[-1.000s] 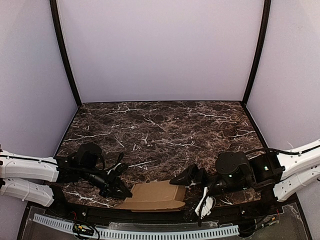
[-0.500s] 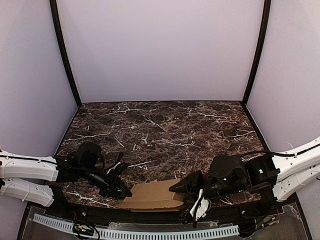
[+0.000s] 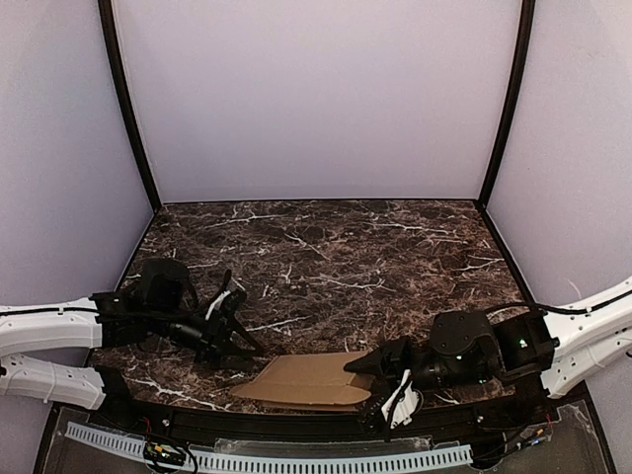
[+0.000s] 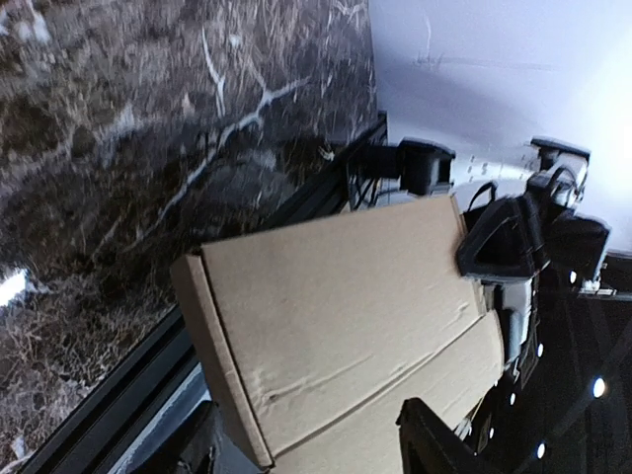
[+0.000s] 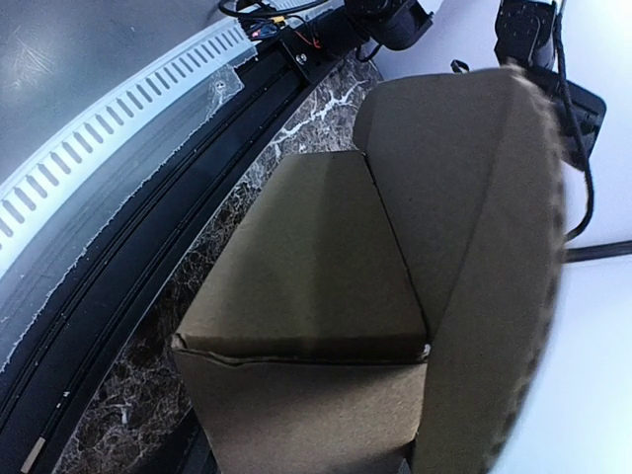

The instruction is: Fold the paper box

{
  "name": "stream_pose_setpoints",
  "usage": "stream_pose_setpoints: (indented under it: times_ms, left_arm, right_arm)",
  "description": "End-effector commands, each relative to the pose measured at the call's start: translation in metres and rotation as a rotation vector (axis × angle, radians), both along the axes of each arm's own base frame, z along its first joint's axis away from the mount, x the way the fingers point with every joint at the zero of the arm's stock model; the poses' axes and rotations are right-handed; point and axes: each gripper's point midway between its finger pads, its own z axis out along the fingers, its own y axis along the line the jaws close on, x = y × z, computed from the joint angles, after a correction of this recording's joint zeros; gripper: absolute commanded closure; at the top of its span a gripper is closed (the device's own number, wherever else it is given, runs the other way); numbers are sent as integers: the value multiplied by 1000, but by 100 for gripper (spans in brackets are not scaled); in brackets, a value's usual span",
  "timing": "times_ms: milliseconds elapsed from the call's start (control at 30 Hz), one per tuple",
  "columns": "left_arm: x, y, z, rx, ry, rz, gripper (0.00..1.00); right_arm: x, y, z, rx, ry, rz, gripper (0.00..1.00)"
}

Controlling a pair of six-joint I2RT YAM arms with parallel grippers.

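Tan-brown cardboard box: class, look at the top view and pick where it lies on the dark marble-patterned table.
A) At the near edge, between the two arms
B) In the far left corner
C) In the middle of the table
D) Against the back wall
A: in the top view the tan-brown cardboard box lies along the near edge of the dark marble-patterned table, with the middle and far parts of the table bare.

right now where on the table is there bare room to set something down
Free: all the table from the back wall to just beyond the paper box. Crowded: the near edge, with the left gripper off the box's left end and the right gripper at its right end.
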Motion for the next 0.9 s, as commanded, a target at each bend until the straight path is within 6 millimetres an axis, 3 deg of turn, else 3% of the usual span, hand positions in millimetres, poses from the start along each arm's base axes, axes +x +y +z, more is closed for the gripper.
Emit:
stream_pose_setpoints:
  times_ms: [0, 300, 333, 433, 600, 867]
  left_arm:
    - [47, 20, 26, 68, -214, 151, 36]
    - [113, 36, 84, 274, -629, 213, 29]
    - [114, 40, 80, 322, -647, 193, 29]
    - [126, 43, 96, 367, -726, 192, 29]
    - [138, 28, 107, 326, -756, 183, 30]
    - [145, 12, 95, 313, -745, 130, 31]
  right_arm:
    - [9, 1, 19, 163, 95, -113, 80]
    - [44, 8, 29, 367, 447, -286, 82]
    - [49, 8, 26, 381, 477, -298, 82]
    - [57, 9, 21, 425, 548, -316, 83]
    - [75, 11, 9, 502, 655, -341, 83]
    - [92, 19, -24, 544, 742, -369, 83]
